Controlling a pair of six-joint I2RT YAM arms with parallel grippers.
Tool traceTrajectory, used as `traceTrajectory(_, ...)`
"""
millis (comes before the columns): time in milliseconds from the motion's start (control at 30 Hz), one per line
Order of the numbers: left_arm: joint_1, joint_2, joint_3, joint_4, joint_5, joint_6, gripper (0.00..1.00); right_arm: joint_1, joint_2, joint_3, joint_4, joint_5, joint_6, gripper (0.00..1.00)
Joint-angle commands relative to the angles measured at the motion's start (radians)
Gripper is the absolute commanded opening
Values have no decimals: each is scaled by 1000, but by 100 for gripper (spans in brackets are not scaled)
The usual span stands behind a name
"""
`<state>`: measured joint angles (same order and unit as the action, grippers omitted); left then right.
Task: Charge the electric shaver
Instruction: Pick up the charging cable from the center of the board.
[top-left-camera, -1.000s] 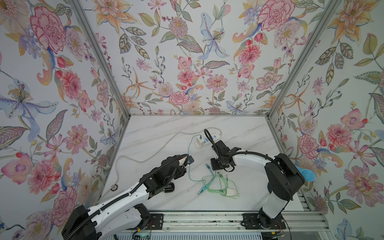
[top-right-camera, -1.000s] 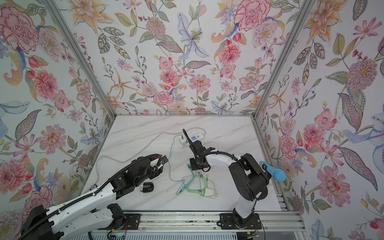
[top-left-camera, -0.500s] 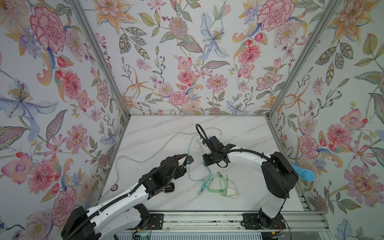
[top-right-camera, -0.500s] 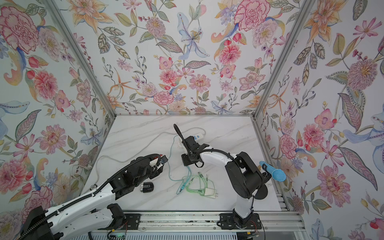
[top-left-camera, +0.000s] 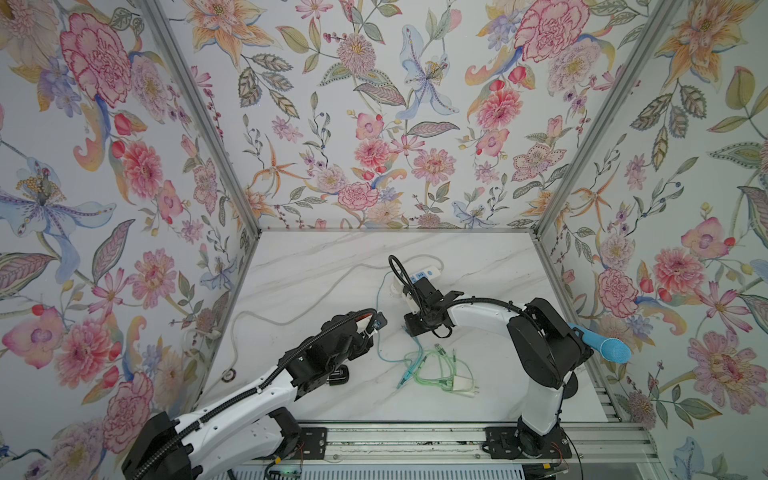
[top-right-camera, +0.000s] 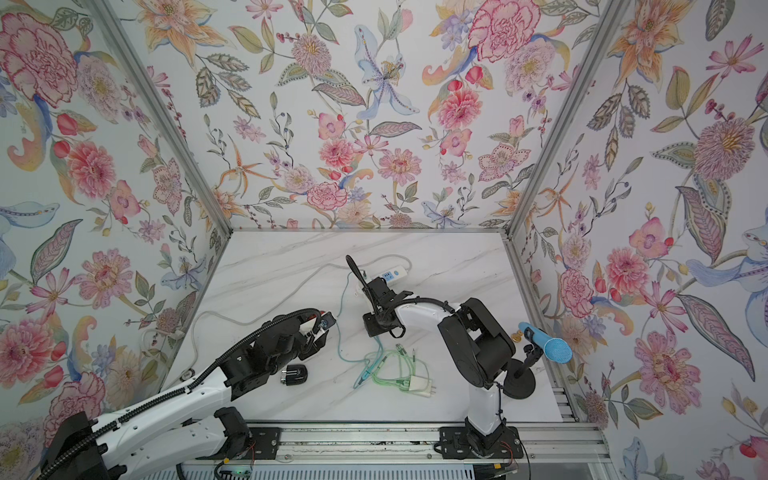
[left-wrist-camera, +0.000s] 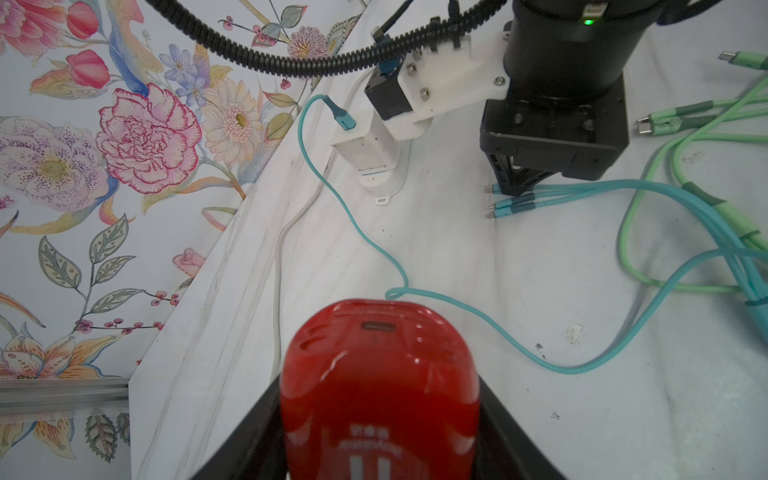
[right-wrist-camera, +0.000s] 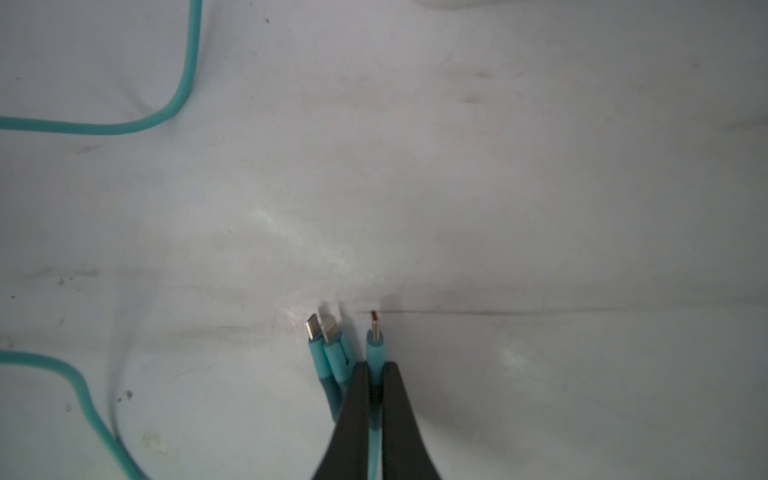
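Red plastic fills the bottom centre of the left wrist view: the electric shaver (left-wrist-camera: 378, 386), its charging port showing at its upper end, is clamped between the jaws of the left gripper (left-wrist-camera: 378, 419). In both top views that arm has not budged, and it holds the shaver just left of centre over the marble table (top-left-camera: 311, 270). The right gripper (right-wrist-camera: 375, 370) is pinched shut on one teal connector (right-wrist-camera: 375, 343) of the teal cable (left-wrist-camera: 353, 226), with two other plugs (right-wrist-camera: 322, 332) just beside it. Since a second ago the right arm has swung leftward in the top views, nearer the shaver but still apart. The cable's far end sits in the white charger (left-wrist-camera: 370, 141) on the power strip (top-left-camera: 426, 273).
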<state>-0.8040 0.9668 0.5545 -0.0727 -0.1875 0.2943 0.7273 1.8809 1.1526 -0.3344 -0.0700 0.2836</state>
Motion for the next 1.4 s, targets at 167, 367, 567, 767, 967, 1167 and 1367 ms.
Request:
traceTrajectory(167,9,-12,-12,32,9,-23,0,-6,9,-25,14,39,9,12)
traceTrajectory(367,9,-22,-9,19,-2,-18,0,0,26,-38,29,56,11,20)
traceTrajectory(567,9,-18,-8,19,3,-21,0,2,22,-72,52,47,30,12)
traceTrajectory(767,11,-12,-6,27,6,-17,0,3,-13,-114,72,35,53,0)
traceTrajectory(967,11,-23,-4,26,21,4,0,-30,-135,-112,34,-5,-9,0)
traceTrajectory(1167,11,-37,-21,34,112,29,0,-62,-256,-75,-57,-154,-129,0)
traceTrajectory(1367,9,-36,4,5,209,86,0,-72,-360,-56,-103,-457,-258,0)
